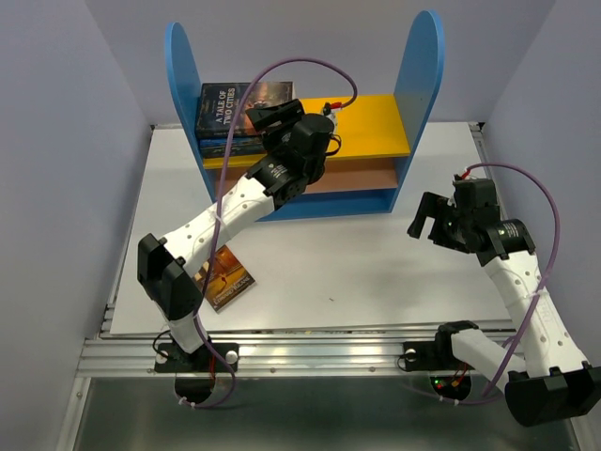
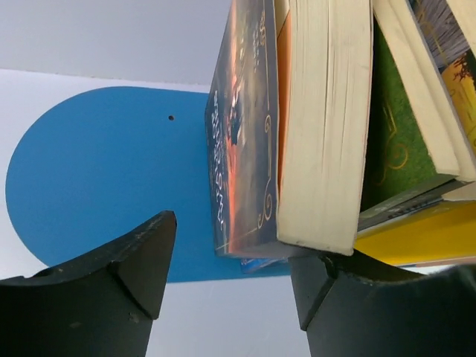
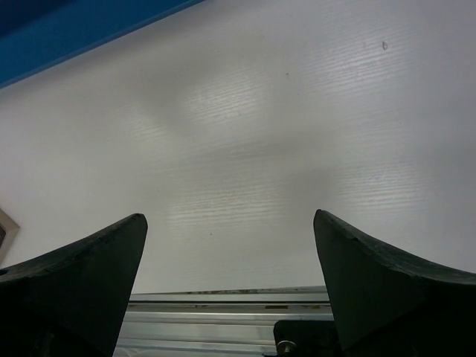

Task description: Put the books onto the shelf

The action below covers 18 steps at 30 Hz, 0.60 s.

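The shelf stands at the back of the table, with blue side panels and a yellow top board. Several books lie stacked on that board against the left panel. My left gripper is at the stack's right edge. In the left wrist view it is open: a dark blue-orange cover and a cream page block sit just past its right fingertip, with nothing held between the jaws. One more book lies on the table beside the left arm. My right gripper hangs open and empty over bare table.
The shelf's blue side panel fills the background behind the left jaws. The shelf's blue base shows at the top left of the right wrist view. An aluminium rail runs along the table's near edge. Grey walls close in both sides.
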Available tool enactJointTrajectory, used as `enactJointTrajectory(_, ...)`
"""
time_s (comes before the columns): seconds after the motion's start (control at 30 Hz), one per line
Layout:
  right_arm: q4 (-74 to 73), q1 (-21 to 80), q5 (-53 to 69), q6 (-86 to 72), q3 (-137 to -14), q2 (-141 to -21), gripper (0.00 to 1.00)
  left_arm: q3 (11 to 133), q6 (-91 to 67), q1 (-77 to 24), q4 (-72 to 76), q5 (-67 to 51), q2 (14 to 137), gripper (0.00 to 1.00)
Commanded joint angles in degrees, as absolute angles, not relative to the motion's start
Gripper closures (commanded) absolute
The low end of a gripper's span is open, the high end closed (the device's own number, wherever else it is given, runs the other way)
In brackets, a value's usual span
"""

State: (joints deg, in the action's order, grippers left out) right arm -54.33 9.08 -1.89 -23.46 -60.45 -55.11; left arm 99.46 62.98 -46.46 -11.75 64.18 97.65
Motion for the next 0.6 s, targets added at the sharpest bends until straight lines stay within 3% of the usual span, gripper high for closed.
enactJointTrajectory(0.0,-51.68,9.32,-1.58,-22.5,-60.73,-54.14,0.0,101.86,62.93,-47.72,-7.74,68.55,93.78,0.18)
enactJointTrajectory(0.2,-51.68,9.32,-0.44,-22.5,-61.0,-54.14,0.0,104.49,61.53,-50.36,-9.4,66.54,91.5,0.05)
enactJointTrajectory(0.37,-51.85,9.32,2.02,-21.02,-61.35,-53.79,0.0,106.43,54.6,-52.99,-16.6,62.15,89.56,0.01)
enactJointTrajectory(0.57,-53.44,9.32,5.45,-18.64,-61.87,-51.25,0.0,119.23,39.39,-56.78,-36.54,41.96,87.37,0.01)
